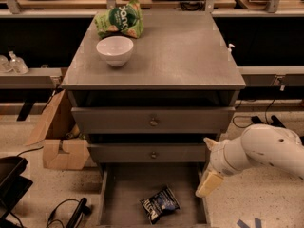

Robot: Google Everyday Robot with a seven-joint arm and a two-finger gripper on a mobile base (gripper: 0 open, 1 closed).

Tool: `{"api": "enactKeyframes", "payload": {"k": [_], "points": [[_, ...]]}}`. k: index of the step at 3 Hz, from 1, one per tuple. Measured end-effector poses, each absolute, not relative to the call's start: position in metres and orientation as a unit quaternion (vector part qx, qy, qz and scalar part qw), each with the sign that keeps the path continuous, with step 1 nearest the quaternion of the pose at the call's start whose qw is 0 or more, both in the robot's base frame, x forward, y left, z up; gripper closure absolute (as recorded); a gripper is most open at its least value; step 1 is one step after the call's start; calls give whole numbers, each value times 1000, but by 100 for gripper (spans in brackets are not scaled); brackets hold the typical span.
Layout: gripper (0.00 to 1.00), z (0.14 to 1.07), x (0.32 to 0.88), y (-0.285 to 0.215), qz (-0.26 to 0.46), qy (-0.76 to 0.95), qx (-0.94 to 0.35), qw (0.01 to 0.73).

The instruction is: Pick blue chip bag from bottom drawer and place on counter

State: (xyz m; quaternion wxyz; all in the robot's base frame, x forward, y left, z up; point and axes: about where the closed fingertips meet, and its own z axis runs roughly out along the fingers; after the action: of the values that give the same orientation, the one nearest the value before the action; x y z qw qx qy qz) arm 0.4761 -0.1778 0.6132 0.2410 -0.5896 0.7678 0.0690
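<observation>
The blue chip bag (159, 204), dark and crinkled with white lettering, lies flat on the floor of the open bottom drawer (128, 186), near its front right. My gripper (209, 182) hangs at the end of the white arm at the drawer's right wall, to the right of the bag and a little above it, apart from it. The grey counter (180, 51) tops the cabinet.
A white bowl (115, 50) and a green snack bag (119, 19) sit on the counter's back left. Two shut drawers with round knobs (153, 122) are above the open one. A cardboard box (59, 141) stands on the floor to the left, with cables (71, 213) in front.
</observation>
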Motion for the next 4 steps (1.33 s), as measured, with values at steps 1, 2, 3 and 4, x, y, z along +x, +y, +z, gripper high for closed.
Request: {"api": "enactKeyframes", "payload": {"k": [1,2,3,4], "points": [[0,546,494,-158,86,757,-597,250],[0,469,523,-144,92,740,-606,276],[0,398,534,-135,101,725,-618,286],[0,354,520,-145,98,728,-618,280]]}}
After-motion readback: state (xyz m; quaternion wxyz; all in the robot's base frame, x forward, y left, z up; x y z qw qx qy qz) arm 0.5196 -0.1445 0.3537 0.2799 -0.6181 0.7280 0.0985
